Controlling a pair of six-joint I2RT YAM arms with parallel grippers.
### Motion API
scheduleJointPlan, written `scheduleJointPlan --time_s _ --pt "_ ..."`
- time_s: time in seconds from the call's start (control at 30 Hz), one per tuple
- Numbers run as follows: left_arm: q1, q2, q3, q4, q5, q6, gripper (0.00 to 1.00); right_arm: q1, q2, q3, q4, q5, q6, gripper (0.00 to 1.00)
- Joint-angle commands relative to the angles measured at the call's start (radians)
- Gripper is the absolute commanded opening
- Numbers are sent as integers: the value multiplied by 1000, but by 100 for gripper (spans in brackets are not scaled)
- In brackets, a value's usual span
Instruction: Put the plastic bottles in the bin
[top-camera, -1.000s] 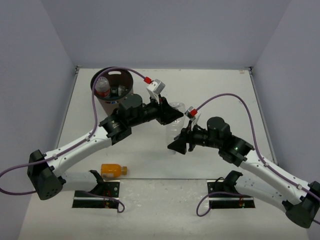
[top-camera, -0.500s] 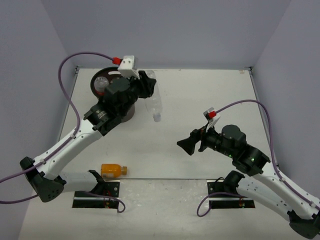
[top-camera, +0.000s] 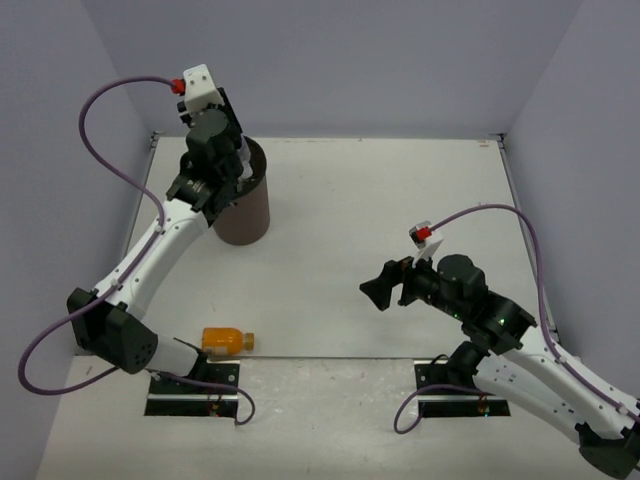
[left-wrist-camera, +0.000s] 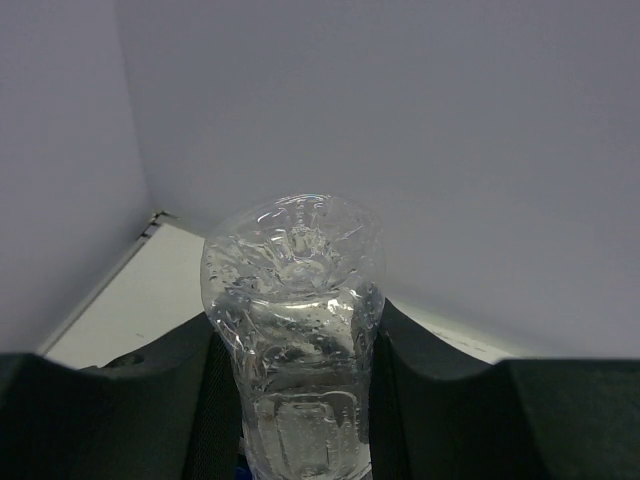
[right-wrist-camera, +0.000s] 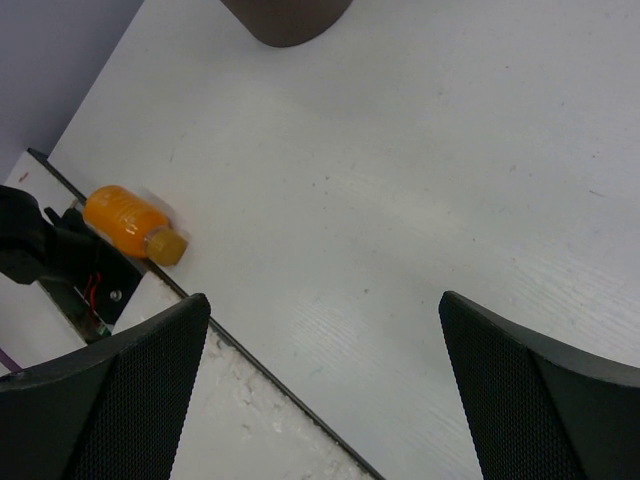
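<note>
My left gripper (top-camera: 230, 160) is raised over the mouth of the dark brown bin (top-camera: 246, 214) at the far left. In the left wrist view it (left-wrist-camera: 295, 400) is shut on a plain clear bottle (left-wrist-camera: 296, 330), whose base points up. An orange-filled bottle (top-camera: 228, 339) lies on its side at the table's near left edge; it also shows in the right wrist view (right-wrist-camera: 128, 220). My right gripper (top-camera: 378, 291) is open and empty above the table's middle right; in its own view it (right-wrist-camera: 322, 300) is also open. The bin's contents are hidden by the left arm.
Both arm base plates (top-camera: 194, 392) sit at the near edge, one close to the orange bottle. Walls close the table at the left, back and right. The bin's base (right-wrist-camera: 286, 18) shows at the top of the right wrist view.
My left arm has swung the clear bottle from the table's middle, left and back to above the bin. My right arm has drawn back toward its base, its gripper empty.
</note>
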Motion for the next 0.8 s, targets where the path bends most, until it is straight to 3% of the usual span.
scheduleJointPlan --time_s 0.0,0.17,0.2,0.3,0.5,0.57,0.63,0.77 --pt "43 48 17 142 -128 98 18 2 -16 -19 -1 48 -14 99" --pt "45 55 -38 194 -239 166 22 2 -39 -45 -3 66 -2 99" --pt "45 55 -49 192 -236 166 27 2 -41 -47 -3 67 -2 99" --pt "46 51 -76 131 -196 129 57 3 -50 -45 -3 76 -2 99" --pt "46 14 -169 128 -183 101 68 2 -65 -50 -3 91 3 99" --pt "46 2 -182 119 -164 89 76 2 -68 -51 -4 92 4 99" --pt "46 -10 -181 100 -128 76 99 2 -68 -50 -3 93 4 99" --pt "45 -32 -171 62 -69 48 100 2 -68 -50 -4 95 6 99"
